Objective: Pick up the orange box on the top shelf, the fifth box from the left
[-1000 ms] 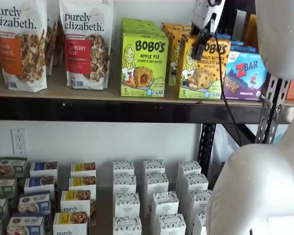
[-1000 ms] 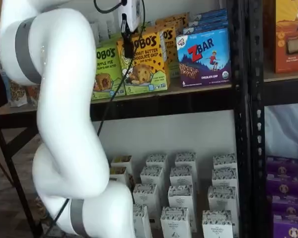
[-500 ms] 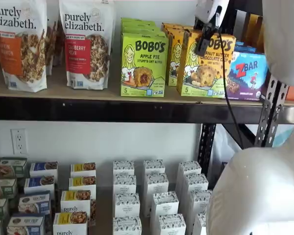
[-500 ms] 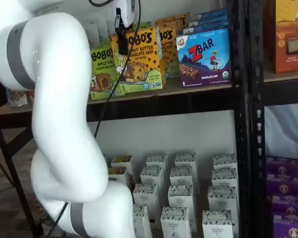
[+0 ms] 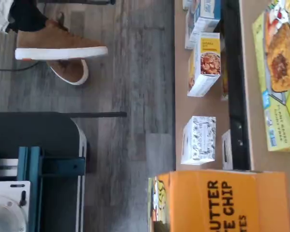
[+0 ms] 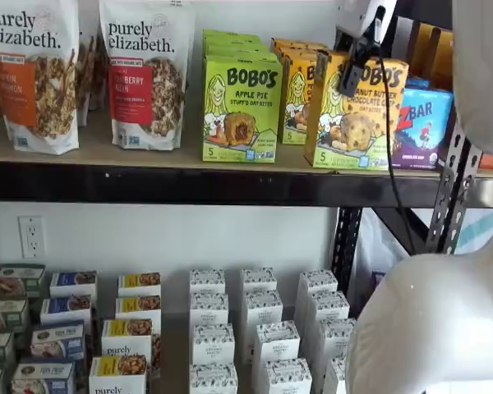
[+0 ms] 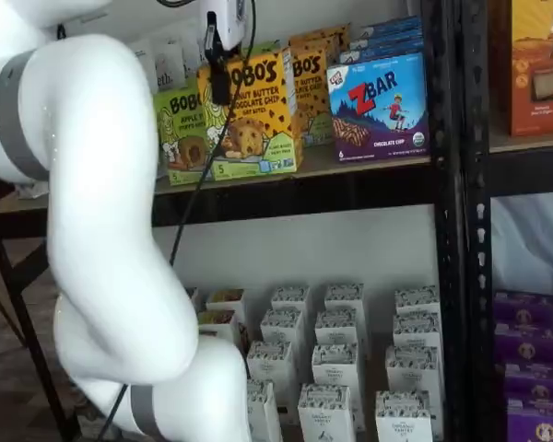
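The orange Bobo's Peanut Butter Chocolate Chip box [image 6: 357, 115] is out in front of its row at the front edge of the top shelf [image 6: 148, 185]. It shows in both shelf views [image 7: 249, 120] and its top face shows in the wrist view [image 5: 222, 200]. My gripper [image 6: 351, 78] comes down from above and is shut on the box's top. One black finger [image 7: 220, 81] lies on the front face and the other is hidden behind the box.
A lime-green Bobo's Apple Pie box [image 6: 241, 107] stands left of the orange box and a ZBar box [image 7: 380, 106] right of it. More orange boxes [image 6: 294, 86] stand behind. Granola bags [image 6: 144, 74] are further left. Small cartons [image 6: 259, 328] fill the lower shelf. The black upright [image 7: 447, 184] is at the right.
The gripper has drawn the orange box forward out of its row to the shelf's front edge. The box now overlaps the ZBar box in one shelf view.
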